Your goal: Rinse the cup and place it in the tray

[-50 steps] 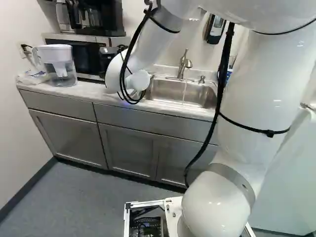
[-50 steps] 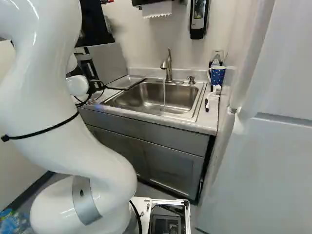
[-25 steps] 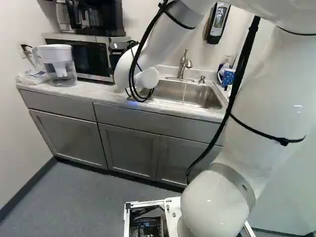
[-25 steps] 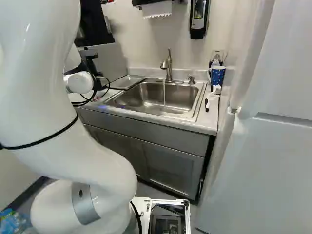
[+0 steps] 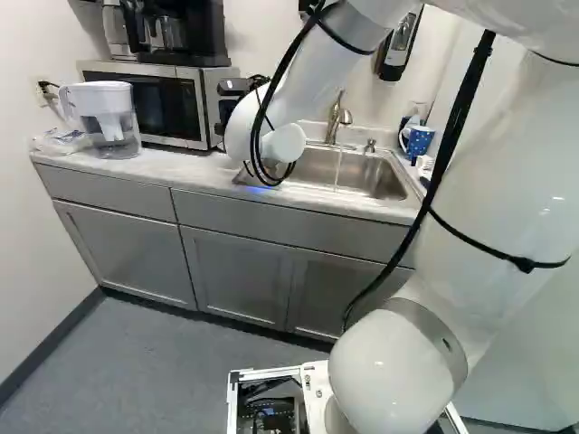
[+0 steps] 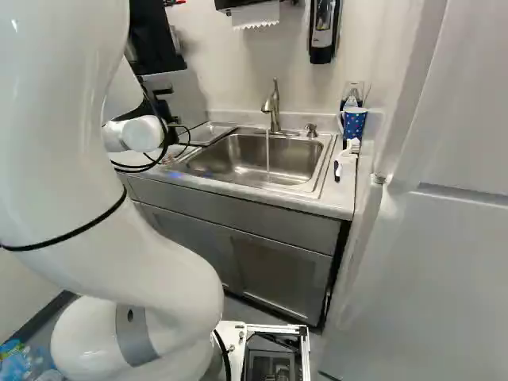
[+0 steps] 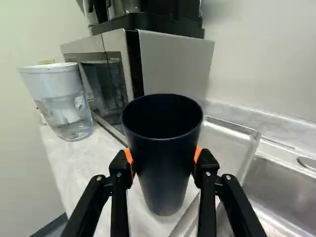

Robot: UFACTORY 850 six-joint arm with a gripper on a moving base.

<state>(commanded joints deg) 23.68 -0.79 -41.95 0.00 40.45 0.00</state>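
Grasping the dark cup from two sides, the gripper holds it upright between its orange pads, the open mouth facing up. Cup and claw are at the left side of the sink, near the right side of the microwave; whether the cup touches anything below cannot be told. The clear tray lies just beside the sink, partly behind the cup. Farther right, water runs from the faucet into the sink.
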